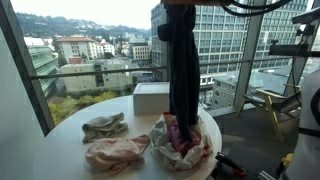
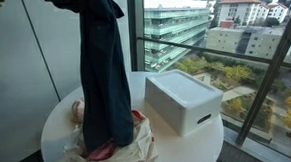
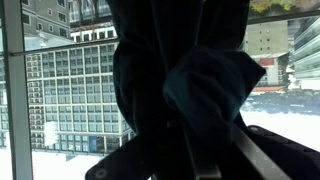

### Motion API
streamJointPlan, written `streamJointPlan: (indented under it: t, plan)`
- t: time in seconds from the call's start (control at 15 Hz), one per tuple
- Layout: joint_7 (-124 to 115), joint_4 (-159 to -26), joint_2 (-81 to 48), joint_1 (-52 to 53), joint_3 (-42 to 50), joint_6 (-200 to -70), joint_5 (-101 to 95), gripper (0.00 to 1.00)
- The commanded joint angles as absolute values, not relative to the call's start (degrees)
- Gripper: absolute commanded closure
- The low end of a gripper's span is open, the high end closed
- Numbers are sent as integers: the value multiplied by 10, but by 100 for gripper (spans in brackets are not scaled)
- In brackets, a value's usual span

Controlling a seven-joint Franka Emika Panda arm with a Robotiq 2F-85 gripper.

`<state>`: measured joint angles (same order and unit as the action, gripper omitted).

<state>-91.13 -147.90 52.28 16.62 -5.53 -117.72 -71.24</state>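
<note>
Dark blue garment (image 1: 183,70) is showing as soft, matt cloth, creasing in long loose folds, and it is giving no sheen in the wrist view (image 3: 180,80) either. Pink garment (image 1: 178,135) and cream cloths (image 1: 115,152) are looking like thin, crumpled fabric, also matt. White box (image 2: 184,101) is reading as smooth, hard and matt – plastic or coated board, cannot tell. Round table (image 2: 57,121) is presenting a smooth white top, faintly glossy. Window glass (image 1: 90,50) is looking clear and glossy – its frame (image 1: 25,75) dark, matt.
</note>
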Motion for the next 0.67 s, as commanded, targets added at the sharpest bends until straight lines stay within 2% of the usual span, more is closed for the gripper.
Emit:
streamJointPlan:
  t: [0.0,0.6]
  plan:
    - [-909,-1470,473,144,-47,-1227,-719,89]
    - [-862,-1522,490,122,-44,-1207,-648,89]
